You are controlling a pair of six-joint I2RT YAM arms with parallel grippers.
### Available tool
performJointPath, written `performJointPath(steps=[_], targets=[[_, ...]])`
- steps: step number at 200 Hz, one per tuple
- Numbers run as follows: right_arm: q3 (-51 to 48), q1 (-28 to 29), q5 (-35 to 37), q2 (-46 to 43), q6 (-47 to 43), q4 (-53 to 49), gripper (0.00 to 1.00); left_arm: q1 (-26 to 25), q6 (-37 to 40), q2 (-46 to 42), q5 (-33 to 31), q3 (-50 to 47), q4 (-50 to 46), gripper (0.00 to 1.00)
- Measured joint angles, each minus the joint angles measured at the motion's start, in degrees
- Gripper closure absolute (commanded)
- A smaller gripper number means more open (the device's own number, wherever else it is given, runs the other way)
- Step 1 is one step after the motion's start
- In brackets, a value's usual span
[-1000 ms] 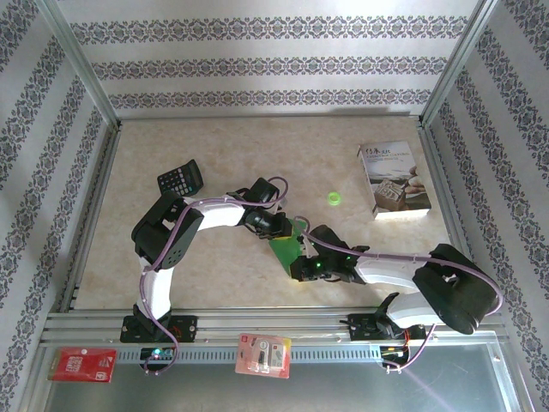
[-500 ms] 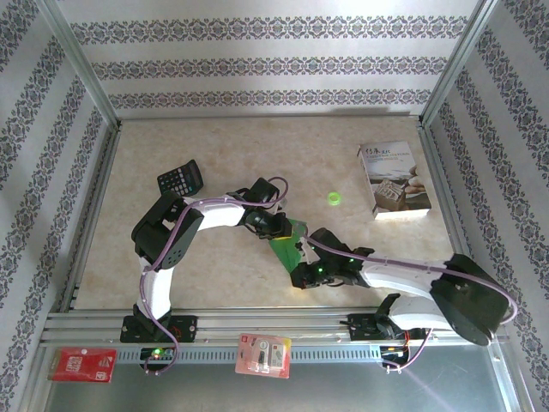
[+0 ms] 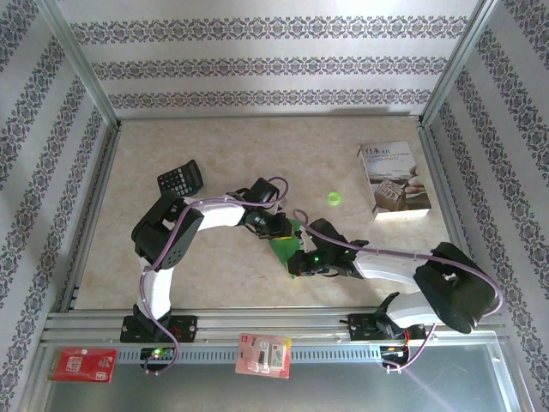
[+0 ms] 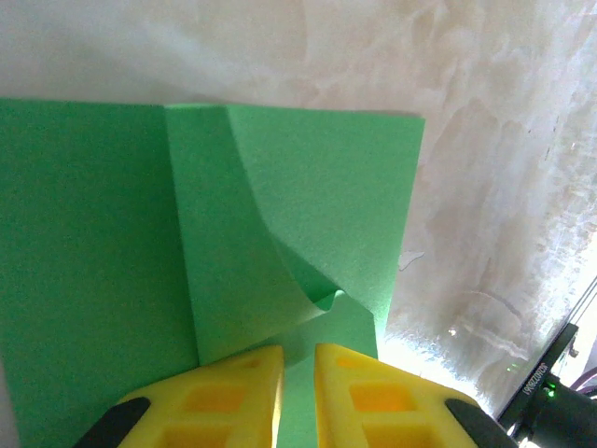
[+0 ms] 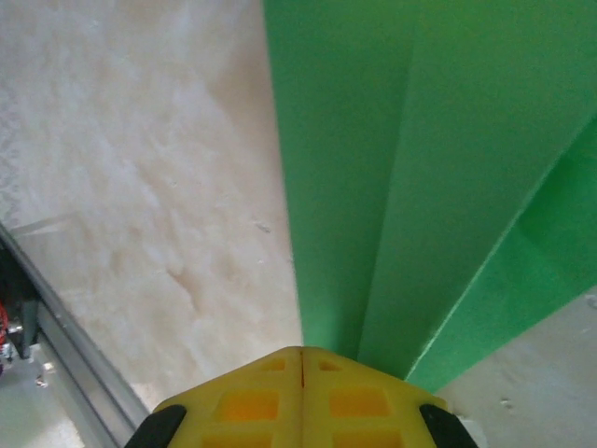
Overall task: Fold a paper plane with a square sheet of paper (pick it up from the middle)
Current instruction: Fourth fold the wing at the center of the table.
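As the sheet (image 4: 308,205) lies creased, left gripper (image 4: 298,359) barely parted, curled flap at its tips, hold unclear, right gripper (image 5: 301,359) shut, seemingly empty, folds just ahead.

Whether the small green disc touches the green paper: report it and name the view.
Apart. The top external view shows a stretch of bare table between the small green disc and the square sheet of paper.

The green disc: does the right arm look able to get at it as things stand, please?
Probably yes: bare table lies between the right gripper and the disc, though the shut gripper sits at the paper.
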Motion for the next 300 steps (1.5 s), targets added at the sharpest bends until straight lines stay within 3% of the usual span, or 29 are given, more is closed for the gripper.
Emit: performJointPath(steps=[146,180,213,300], targets=[[-6.0,-0.7,0.1,-0.2,2.6,8.7,1.00,0.0,-2.0,-3.4,0.7,0.2,-1.1,0.73],[-6.1,-1.0,0.1,-0.2,2.8,8.7,1.00,-0.1,-5.5,-9.2,2.3,-5.7,2.4,0.86],[-6.1,-1.1,-0.1,-0.2,2.8,8.7,1.00,-1.0,-9.0,-9.5,4.3,-10.4,6.1,0.96],[-6.1,-1.5,-0.3,-0.2,2.8,8.3,1.00,-3.8,-11.7,-5.7,6.3,-11.1,10.3,1.00]])
